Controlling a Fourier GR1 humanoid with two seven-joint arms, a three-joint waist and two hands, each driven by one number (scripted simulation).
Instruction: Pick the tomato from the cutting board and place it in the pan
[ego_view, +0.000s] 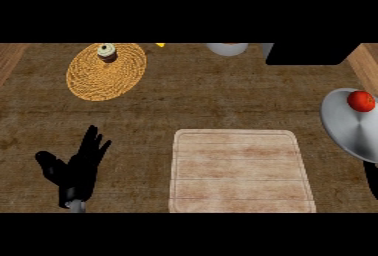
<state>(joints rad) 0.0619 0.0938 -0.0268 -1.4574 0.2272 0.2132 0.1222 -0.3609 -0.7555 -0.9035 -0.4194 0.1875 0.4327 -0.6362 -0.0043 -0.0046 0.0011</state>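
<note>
Black left hand (77, 170), round red tomato (361, 101), grey pan (353, 125)

tomato (361, 101): small, round, red with a darker patch near its top; it lies inside the pan, near the pan's upper right part, close to the view's right edge
pan (347, 125): round, grey metal, shallow, seen from above and cut off by the right edge; it stands on the worktop to the right of the board, apart from it; a dark handle runs down from its lower side
board (241, 171): pale wooden rectangle with rounded corners and faint cross lines; it lies flat at the lower middle of the worktop, its long side running away from the robot; nothing lies on it
</note>
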